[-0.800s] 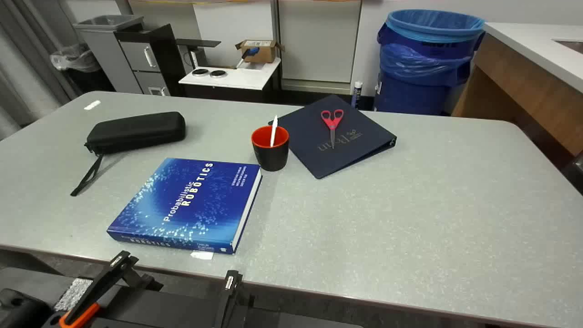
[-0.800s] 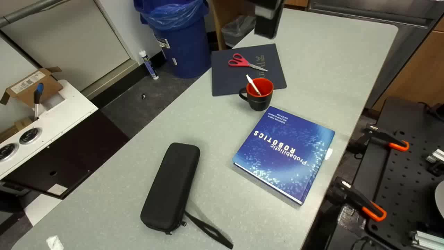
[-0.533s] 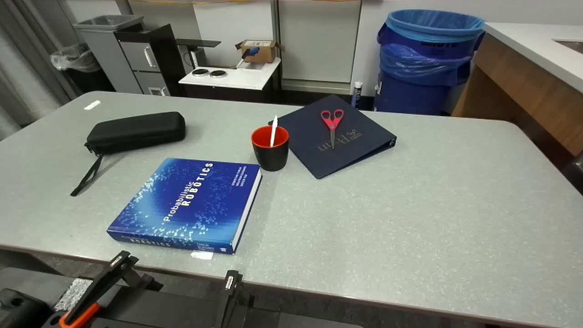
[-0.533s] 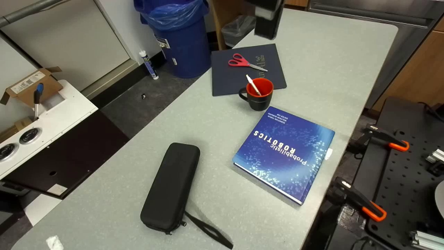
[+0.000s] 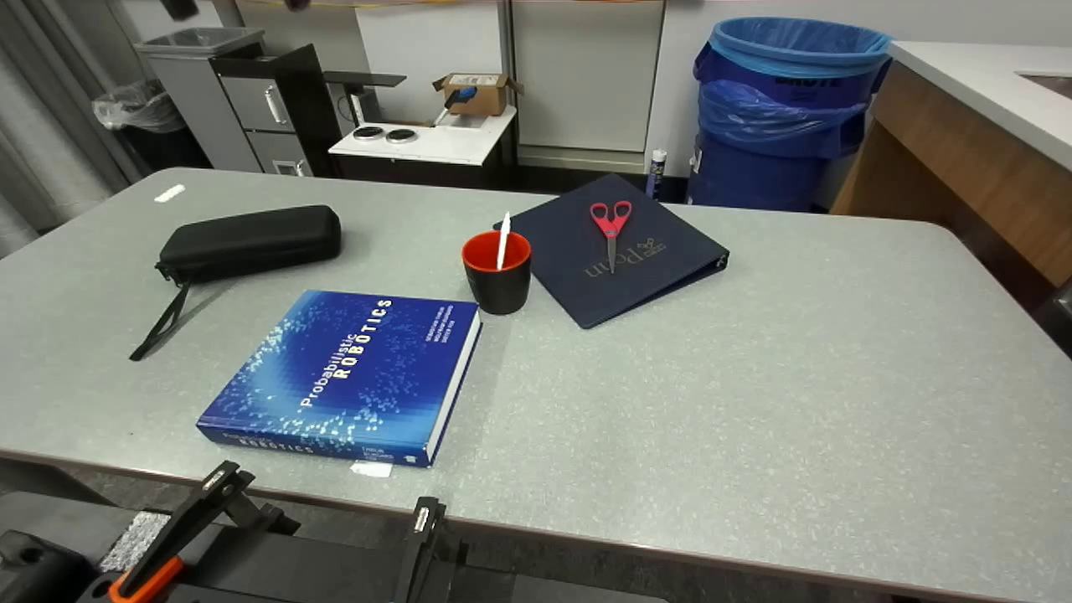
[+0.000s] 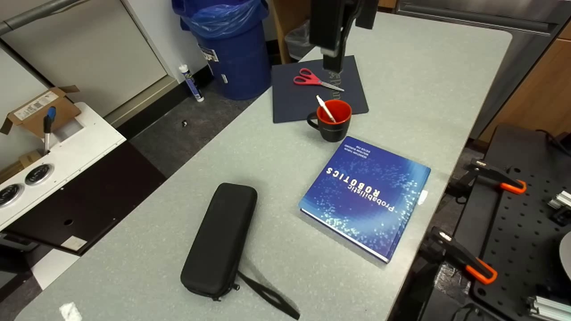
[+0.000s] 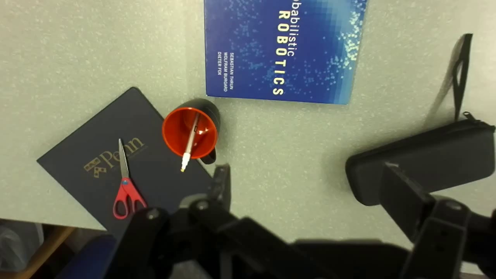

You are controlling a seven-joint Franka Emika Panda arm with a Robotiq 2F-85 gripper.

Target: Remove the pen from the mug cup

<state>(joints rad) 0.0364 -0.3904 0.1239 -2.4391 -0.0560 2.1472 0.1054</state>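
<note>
Wrist view: the pincer [image 7: 312, 188] stands with its jaws wide apart. The pen [image 7: 190, 142] lies outside that gap, at ten o'clock, clear of the fingers [image 7: 403, 201]. It sits in the mug [image 7: 179, 130], tilted against the rim, its white tip projecting between six and seven o'clock. The mug stands upright on the bench [image 7: 279, 155] beside the folder [image 7: 102, 147]; whether these two touch cannot be told. In an exterior view, one of the fingers [image 6: 333, 62] shows against the folder, with the pen at six o'clock from it; height above the bench cannot be told.

Differences: in an exterior view the mug's handle [image 6: 310, 121] projects fully at nine o'clock. In an exterior view the spine [image 5: 314, 449] of the book [image 5: 352, 368] is in sight while the handle is hidden; two blurred dark shapes [image 5: 178, 7] stand at the top edge, identity uncertain. The wrist view cuts off the book at twelve o'clock, and a finger partly covers the case [image 7: 438, 159] at three o'clock; both exterior views show book and case whole.
</note>
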